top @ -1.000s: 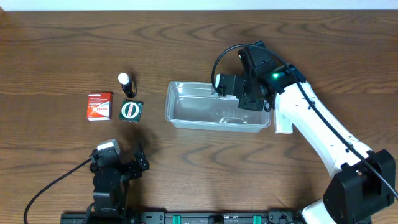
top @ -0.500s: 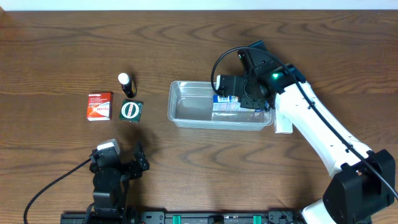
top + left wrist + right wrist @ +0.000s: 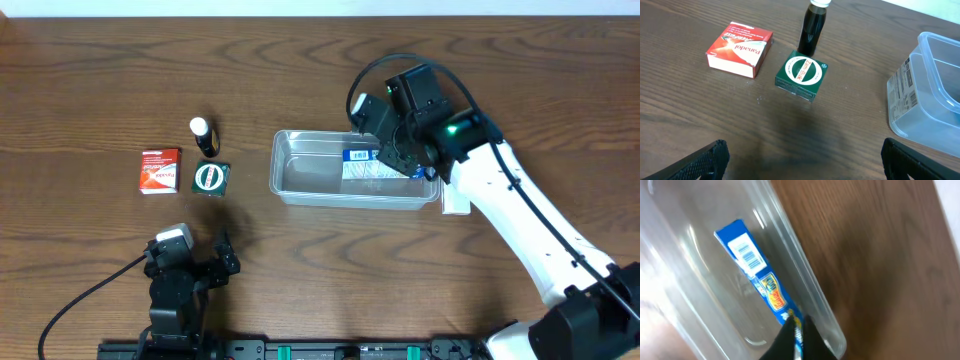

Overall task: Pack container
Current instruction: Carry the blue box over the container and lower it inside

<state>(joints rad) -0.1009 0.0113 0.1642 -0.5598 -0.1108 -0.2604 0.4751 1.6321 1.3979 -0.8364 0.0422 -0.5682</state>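
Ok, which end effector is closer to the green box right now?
Left. The left end effector sits just short of the green box; the right end effector is far across, over the container.

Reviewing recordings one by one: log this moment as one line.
right gripper over container | blue box inside | left gripper jaws open

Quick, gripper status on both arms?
Left gripper: open, empty.
Right gripper: nearly closed at the end of the blue box in the container; cannot tell whether it grips.

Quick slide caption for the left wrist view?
Red Panadol box, green box and dark bottle on the table beside the clear container.
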